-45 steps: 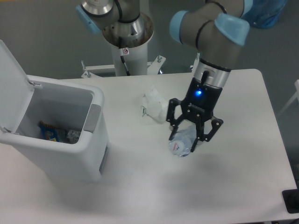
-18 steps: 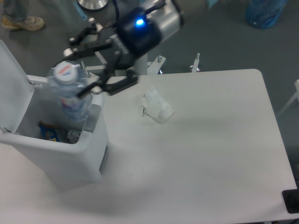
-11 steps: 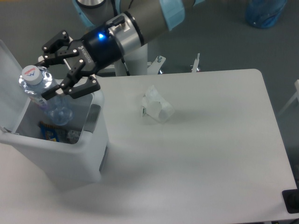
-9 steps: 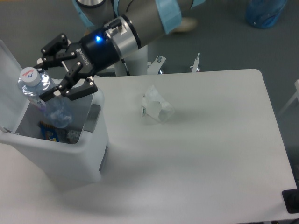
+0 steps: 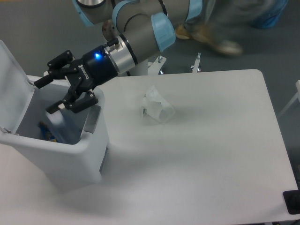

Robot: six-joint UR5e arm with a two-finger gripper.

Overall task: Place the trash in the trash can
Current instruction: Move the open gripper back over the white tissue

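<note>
The white trash can [image 5: 61,161] stands at the table's left with its lid [image 5: 11,86] hinged up and a grey tab [image 5: 92,119] on its rim. My gripper [image 5: 48,95] hangs over the can's opening, open, with nothing between its fingers. Below it, inside the can, falls the clear bluish bottle [image 5: 64,124], its cap hidden. The crumpled white plastic wrapper [image 5: 157,108] lies on the table to the right of the can, well apart from the gripper.
A blue-and-orange packet [image 5: 47,133] shows at the bottom of the can. A person's blurred feet [image 5: 211,37] pass behind the table. A black object [image 5: 292,201] sits at the table's front right corner.
The gripper carried the bottle from the table's middle to above the can, then opened. The bottle has dropped out of the fingers into the can.
</note>
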